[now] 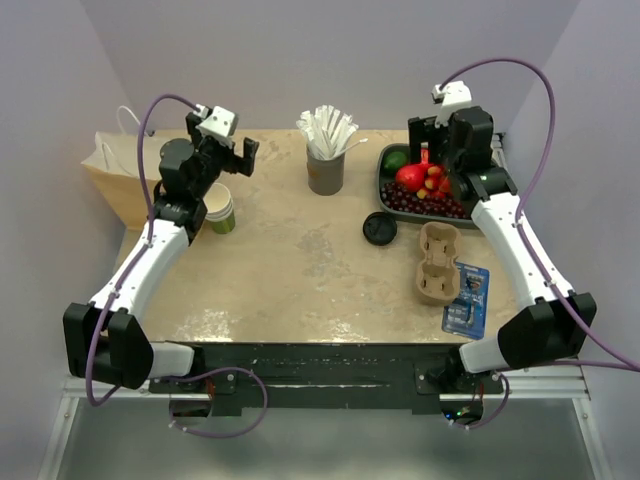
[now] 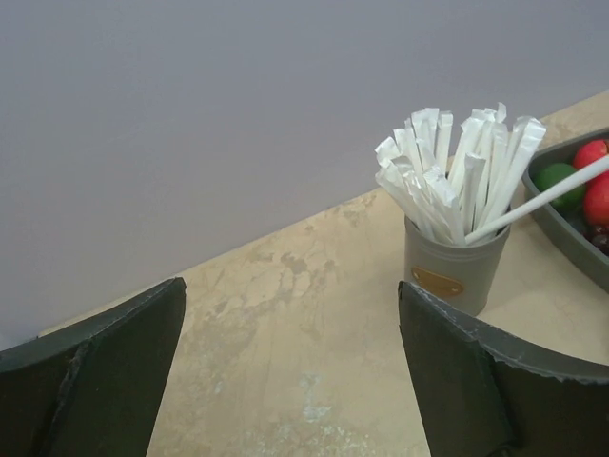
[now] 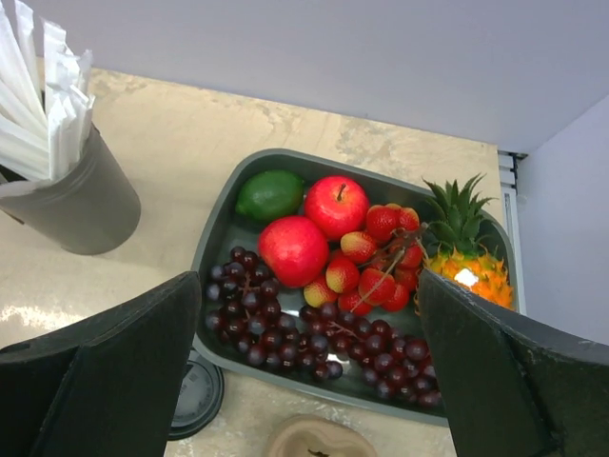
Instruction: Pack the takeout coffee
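- Left claw point(image 1: 238, 152) point(image 2: 293, 333): jaws spread wide, nothing between them, raised above the table point(image 1: 300, 285) near its 10 o'clock corner.
- Right claw point(image 1: 432, 140) point(image 3: 309, 352): also wide and empty, hanging over the fruit tray point(image 1: 381, 185) point(image 3: 211, 249) at the table's 2 o'clock.
- Coffee cup point(image 1: 221, 209): upright near the table's 9 o'clock edge, at 6 o'clock from my left claw and partly hidden by that arm. I see no lid on it.
- Black lid point(image 1: 380, 229) point(image 3: 195, 395): flat on the table at 3 o'clock from centre, just beside the tray, well apart from the cup.
- Straw cup point(image 1: 326, 170) point(image 2: 455, 265) point(image 3: 71, 205): 12 o'clock, between my two claws.
- Cardboard carrier point(image 1: 437, 262): 4 o'clock, with a blue packet point(image 1: 467, 300) beside it.
- Paper bag point(image 1: 118, 172): beyond the 9 o'clock edge.
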